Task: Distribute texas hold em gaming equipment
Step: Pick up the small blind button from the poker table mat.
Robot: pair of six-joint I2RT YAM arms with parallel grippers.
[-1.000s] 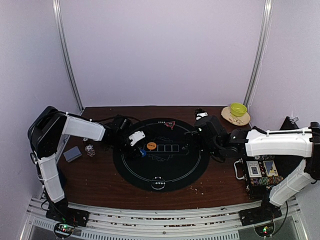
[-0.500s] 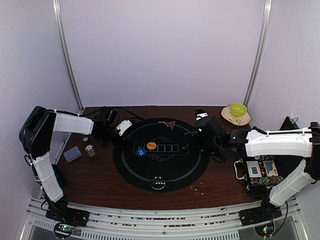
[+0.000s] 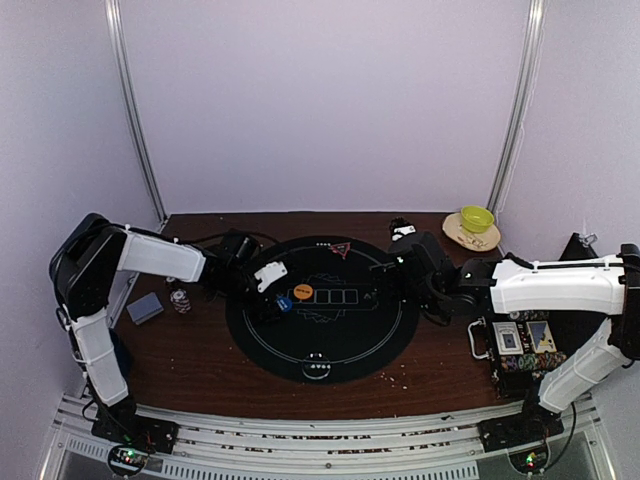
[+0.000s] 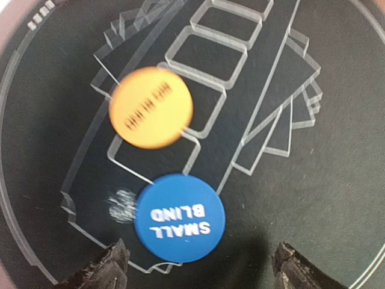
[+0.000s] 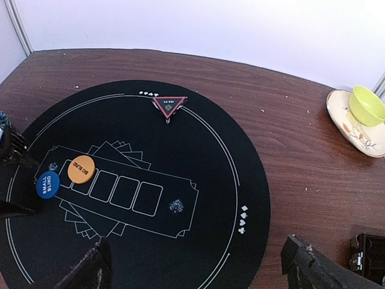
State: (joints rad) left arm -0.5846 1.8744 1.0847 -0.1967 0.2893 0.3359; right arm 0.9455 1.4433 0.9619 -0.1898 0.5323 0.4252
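Observation:
The blue "SMALL BLIND" button disc (image 4: 179,218) lies flat on the black round mat (image 3: 350,335), just left of the orange disc (image 3: 303,292). My left gripper (image 4: 201,274) hovers over the blue disc, open, with a fingertip (image 4: 111,271) on each side and clear of it. In the top view the left gripper (image 3: 276,296) is at the mat's left part. A red triangle marker (image 5: 169,106) sits at the mat's far edge. A chip stack (image 3: 180,298) and a grey-blue card deck (image 3: 145,308) lie left of the mat. My right gripper (image 5: 201,271) is open and empty above the mat's right side.
A yellow-green bowl (image 3: 477,218) stands on a plate (image 5: 361,139) at the back right corner. An open case (image 3: 520,348) holding cards and chips lies on the table at the right, beside the right arm. Crumbs dot the wood near the front edge.
My left gripper has opened and let go of the blue disc. The left arm drew back to the left and has come back over the disc. The right arm has not moved.

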